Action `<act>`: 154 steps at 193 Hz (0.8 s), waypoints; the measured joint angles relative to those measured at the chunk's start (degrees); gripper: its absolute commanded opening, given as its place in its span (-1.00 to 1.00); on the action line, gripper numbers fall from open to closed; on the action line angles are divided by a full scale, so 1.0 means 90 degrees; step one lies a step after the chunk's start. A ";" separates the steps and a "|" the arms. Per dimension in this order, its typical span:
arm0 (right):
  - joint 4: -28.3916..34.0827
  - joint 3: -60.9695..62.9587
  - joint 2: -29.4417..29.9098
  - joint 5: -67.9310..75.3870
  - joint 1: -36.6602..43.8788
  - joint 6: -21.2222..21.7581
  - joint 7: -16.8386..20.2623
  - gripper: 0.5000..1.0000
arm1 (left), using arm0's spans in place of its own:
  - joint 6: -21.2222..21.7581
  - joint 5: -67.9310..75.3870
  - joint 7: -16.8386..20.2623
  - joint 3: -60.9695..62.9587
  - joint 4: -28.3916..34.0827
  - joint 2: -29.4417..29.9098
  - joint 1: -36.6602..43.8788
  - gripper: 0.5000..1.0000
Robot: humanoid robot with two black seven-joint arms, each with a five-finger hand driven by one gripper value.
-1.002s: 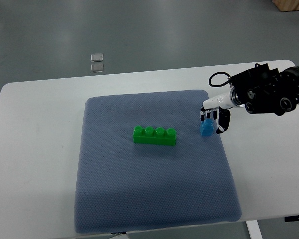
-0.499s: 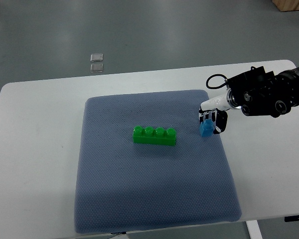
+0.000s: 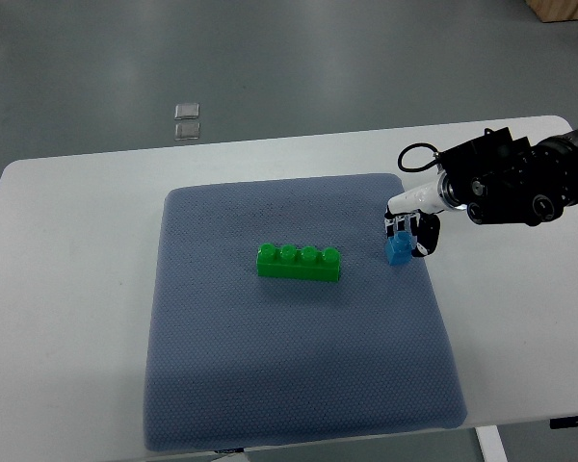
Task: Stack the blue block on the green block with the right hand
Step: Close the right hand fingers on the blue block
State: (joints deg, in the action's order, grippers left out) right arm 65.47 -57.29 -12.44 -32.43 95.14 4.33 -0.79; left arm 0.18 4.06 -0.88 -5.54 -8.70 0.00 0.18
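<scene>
A long green block point(image 3: 300, 262) with a row of studs lies near the middle of the blue-grey mat point(image 3: 299, 385). A small blue block point(image 3: 399, 250) sits at the mat's right edge, to the right of the green one. My right hand point(image 3: 408, 234) reaches in from the right on a black arm and its fingers are closed around the blue block from above. The blue block looks to be touching the mat or just above it; I cannot tell which. The left arm is out of view.
The mat covers the middle of a white table point(image 3: 67, 250). Bare table strips run along its left and right sides. Two small clear squares point(image 3: 187, 120) lie on the grey floor beyond the table's far edge.
The right hand has stayed almost in place with the blue block between its fingers. The green block has stayed put.
</scene>
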 measured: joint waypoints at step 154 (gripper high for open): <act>-0.0175 0.0018 0.0044 0.0000 -0.0131 -0.0042 0.0005 -0.61 | 0.0000 0.0000 0.0000 0.0000 0.0000 0.0000 0.0000 1.00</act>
State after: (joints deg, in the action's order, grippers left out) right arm 63.90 -57.13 -12.04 -32.43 93.97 3.95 -0.75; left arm 0.18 4.06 -0.88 -5.54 -8.70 0.00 0.18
